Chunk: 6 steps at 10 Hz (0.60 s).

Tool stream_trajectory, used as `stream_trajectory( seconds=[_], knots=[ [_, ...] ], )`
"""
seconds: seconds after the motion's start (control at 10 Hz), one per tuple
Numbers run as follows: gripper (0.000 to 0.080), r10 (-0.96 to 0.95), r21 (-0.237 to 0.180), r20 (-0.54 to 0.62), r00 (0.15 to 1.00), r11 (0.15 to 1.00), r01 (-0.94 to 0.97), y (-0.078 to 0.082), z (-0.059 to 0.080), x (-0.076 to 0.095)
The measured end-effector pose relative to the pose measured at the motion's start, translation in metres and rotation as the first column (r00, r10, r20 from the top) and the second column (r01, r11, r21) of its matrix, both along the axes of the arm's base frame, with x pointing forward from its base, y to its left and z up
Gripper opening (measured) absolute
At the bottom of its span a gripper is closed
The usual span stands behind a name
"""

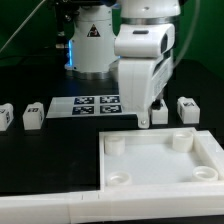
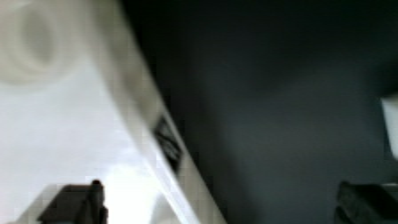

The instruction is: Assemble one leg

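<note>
Several legs, small white blocks with tags, stand on the black table in the exterior view: two at the left, one at the right, and one partly hidden behind my gripper. The gripper hangs low just beyond the far edge of the large white tray. In the blurred wrist view the gripper is open, its dark fingers far apart with nothing held. Under it lie the tray's edge and black table. A white sliver at the frame edge may be a leg.
The marker board lies flat on the table behind the tray, left of the gripper. The arm's base stands at the back. The tray has round corner sockets; one shows in the wrist view.
</note>
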<state>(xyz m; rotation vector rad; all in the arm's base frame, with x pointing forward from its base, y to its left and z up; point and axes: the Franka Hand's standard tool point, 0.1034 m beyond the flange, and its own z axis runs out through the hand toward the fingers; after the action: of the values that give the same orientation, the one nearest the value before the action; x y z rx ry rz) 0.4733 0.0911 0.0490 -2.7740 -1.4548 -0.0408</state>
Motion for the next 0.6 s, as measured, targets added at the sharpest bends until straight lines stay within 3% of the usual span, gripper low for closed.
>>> stream_trajectory(
  seconds=[0.2,0.4,0.5,0.6],
  knots=[
    [0.0649,-0.283,0.019,-0.022,0.959,0.959,0.283,0.03,0.003,-0.008],
    [0.0649,-0.56,0.018,-0.065,0.826,0.827,0.562,0.058,0.006,-0.011],
    [0.0649,-0.644,0.017,-0.07,0.762,0.763,0.646,0.068,0.008,-0.011],
    [0.0649,-0.679,0.016,-0.077,0.73,0.731,0.682,0.067,0.007,-0.011]
  ],
)
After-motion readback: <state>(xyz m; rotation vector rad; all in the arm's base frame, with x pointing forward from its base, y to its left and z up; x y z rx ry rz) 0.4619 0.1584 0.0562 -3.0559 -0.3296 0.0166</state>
